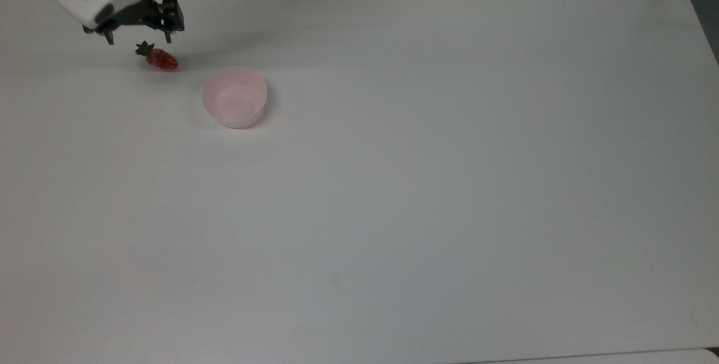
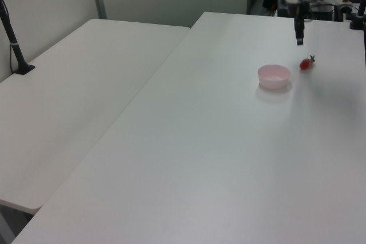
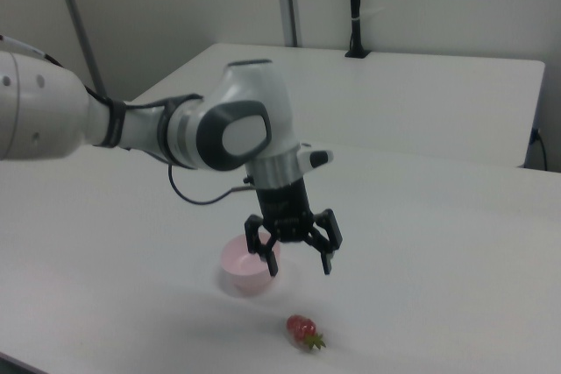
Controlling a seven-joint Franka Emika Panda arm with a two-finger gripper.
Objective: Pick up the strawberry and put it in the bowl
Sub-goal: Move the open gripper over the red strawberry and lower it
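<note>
Top view | strawberry [image 1: 162, 59] lies flat | cap upper-left, tip lower-right

gripper [image 3: 299, 267]: fingers spread apart, pointing down, raised above table [image 3: 438, 243] | strawberry [image 3: 302, 329]: lying on table, below gripper, untouched | bowl [image 3: 245, 267]: upright, partly behind one finger, near strawberry

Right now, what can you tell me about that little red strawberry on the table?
The strawberry is a small, glossy red toy, plastic by its look, with a dark green leafy cap. It lies on its side on the white table, apart from the pink bowl, nothing touching it. In the top view its cap points to the upper left. The open end effector hangs above it.
</note>
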